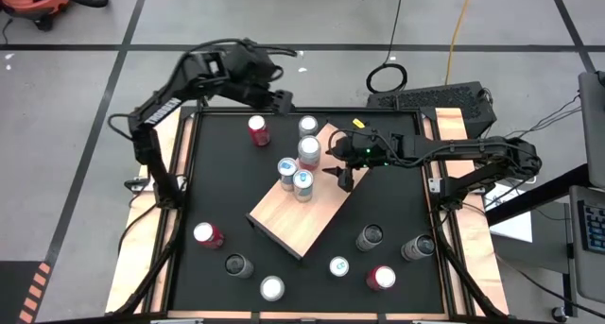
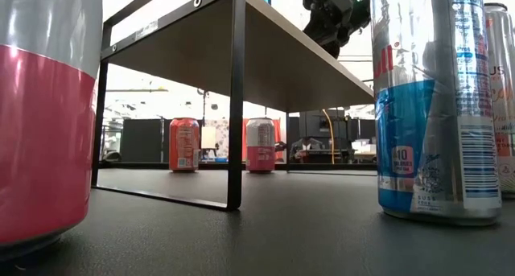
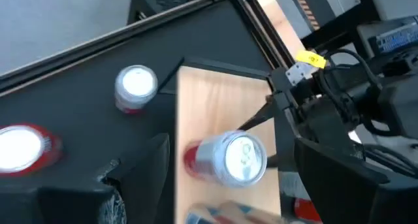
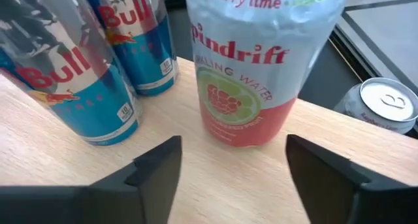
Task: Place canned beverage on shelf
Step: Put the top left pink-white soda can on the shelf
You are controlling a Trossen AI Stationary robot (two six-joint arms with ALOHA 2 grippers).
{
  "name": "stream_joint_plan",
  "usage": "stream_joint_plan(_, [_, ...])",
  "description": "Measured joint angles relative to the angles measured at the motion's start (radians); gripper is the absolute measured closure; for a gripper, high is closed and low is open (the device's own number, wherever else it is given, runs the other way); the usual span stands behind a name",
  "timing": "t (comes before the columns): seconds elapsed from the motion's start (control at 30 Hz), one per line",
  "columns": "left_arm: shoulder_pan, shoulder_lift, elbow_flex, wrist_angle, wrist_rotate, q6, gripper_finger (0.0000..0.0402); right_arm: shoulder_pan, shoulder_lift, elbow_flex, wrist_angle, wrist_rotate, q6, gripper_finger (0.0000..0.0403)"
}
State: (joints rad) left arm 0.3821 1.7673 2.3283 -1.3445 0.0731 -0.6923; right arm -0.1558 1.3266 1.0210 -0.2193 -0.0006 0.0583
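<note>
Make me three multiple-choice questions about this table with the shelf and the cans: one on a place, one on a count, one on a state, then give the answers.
1. Where is the right gripper?
A. over the shelf's edge, beside the cans
B. over the bare tabletop
C. off the table

2. How many cans stand on the shelf?
A. one
B. three
C. six

3. How are the right gripper's fingers?
A. clamped on a can
B. apart, holding nothing
C. gripping the shelf edge

Answers:
1 A, the high view shows it there.
2 B, two blue cans and a pink-and-silver can.
3 B, the right wrist view shows a gap with that can ahead, untouched.
</note>
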Motion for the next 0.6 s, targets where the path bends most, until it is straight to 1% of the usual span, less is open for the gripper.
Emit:
stream_joint_plan(0.2, [0.003,-0.018,0.001,-0.018,-0.045,0.018,0.0077,0.000,0.004,0.000,-0.002,0.000,0.013,0.0245])
stream_joint_plan(0.33, [0.003,-0.018,0.001,-0.018,-0.048,0.021,0.0077,0.000,0.041,0.000,-0.009,0.000,0.036,0.0293])
stream_joint_plan(0.47, [0.003,-0.009,0.000,-0.018,-0.049,0.026,0.0077,0.000,0.073,0.000,-0.012,-0.002,0.055,0.0326])
stream_joint_plan(0.6, [0.002,-0.010,0.000,-0.018,-0.048,0.027,0.0077,0.000,0.080,0.000,-0.010,-0.003,0.061,0.0348])
